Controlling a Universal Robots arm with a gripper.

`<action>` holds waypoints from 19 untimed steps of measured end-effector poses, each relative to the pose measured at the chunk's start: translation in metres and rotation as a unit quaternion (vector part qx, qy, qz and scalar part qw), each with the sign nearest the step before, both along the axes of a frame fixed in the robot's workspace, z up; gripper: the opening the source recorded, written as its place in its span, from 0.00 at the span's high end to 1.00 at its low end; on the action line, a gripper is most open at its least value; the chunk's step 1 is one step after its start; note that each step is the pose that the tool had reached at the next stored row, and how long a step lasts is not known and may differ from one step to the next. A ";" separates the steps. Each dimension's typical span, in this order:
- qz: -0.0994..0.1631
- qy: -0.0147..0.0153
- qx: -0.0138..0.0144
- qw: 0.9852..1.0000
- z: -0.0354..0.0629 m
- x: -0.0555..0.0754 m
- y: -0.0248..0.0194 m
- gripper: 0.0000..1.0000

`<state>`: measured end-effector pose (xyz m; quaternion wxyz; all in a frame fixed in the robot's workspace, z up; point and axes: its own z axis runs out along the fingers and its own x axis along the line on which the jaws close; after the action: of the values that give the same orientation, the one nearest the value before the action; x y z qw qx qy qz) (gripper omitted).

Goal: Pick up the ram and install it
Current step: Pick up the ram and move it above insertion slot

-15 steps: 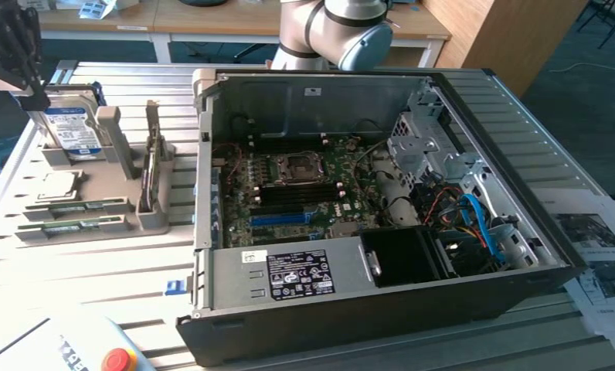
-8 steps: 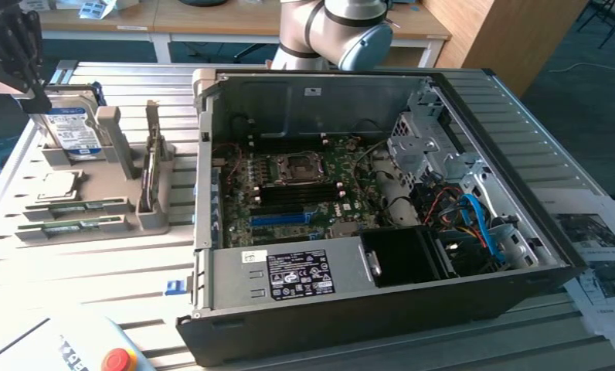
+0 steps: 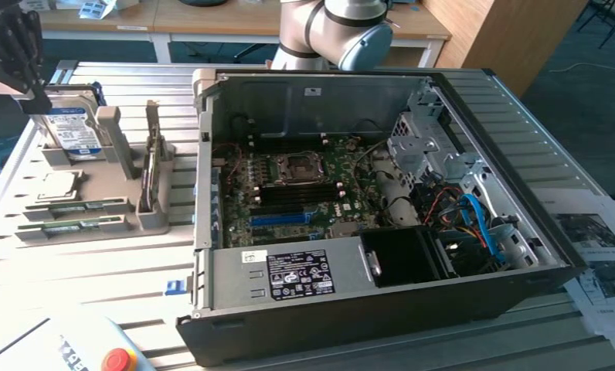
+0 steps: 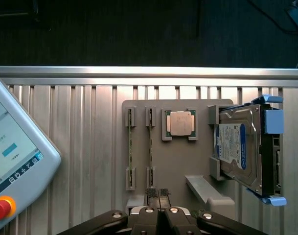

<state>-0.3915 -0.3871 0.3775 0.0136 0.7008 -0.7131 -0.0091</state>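
Ram [image 4: 150,142] stands edge-on in holder [image 4: 178,161]; closed claw [image 4: 158,193] partly cut off.

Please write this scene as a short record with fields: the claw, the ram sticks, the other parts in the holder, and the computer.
claw: shut, holding nothing, over the grey holder
ram sticks: two, side by side in the holder, neither picked up
processor: lying flat in the holder, next to the ram sticks
hard drive: standing on edge at the holder's end
computer case: side open, motherboard visible inside
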 end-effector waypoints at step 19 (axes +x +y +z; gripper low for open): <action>0.000 0.000 0.000 1.000 0.0000 0.000 0.0000 0.75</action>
<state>-0.3915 -0.3871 0.3774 0.0136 0.7008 -0.7131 -0.0091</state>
